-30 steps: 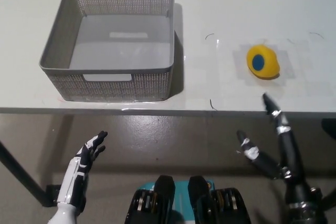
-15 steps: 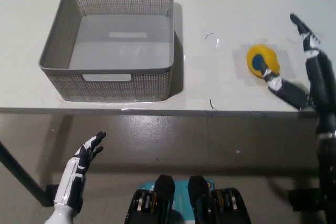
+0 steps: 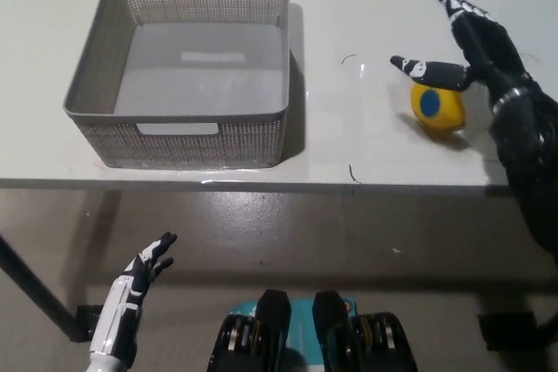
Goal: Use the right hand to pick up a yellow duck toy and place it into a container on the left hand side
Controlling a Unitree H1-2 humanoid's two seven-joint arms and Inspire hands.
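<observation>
Nearest, below the table's front edge at lower left, the left hand rests with its fingers apart, holding nothing.

On the table's right side lies the duck, a rounded yellow shape with a blue spot facing up, well apart from the basket on the left. The right hand is over the duck's far side, fingers spread, one lying across the top of the toy; whether it touches cannot be told. Nothing is held.

The duck looks like a small hollow toy: probably light, somewhat squashy and smooth, so it may roll or squirt out of a shallow pinch. A better hold would be to cup its widest part, with fingers on the far side and an opposing finger on the near side.

The basket stands empty, its near wall close to the table edge.
</observation>
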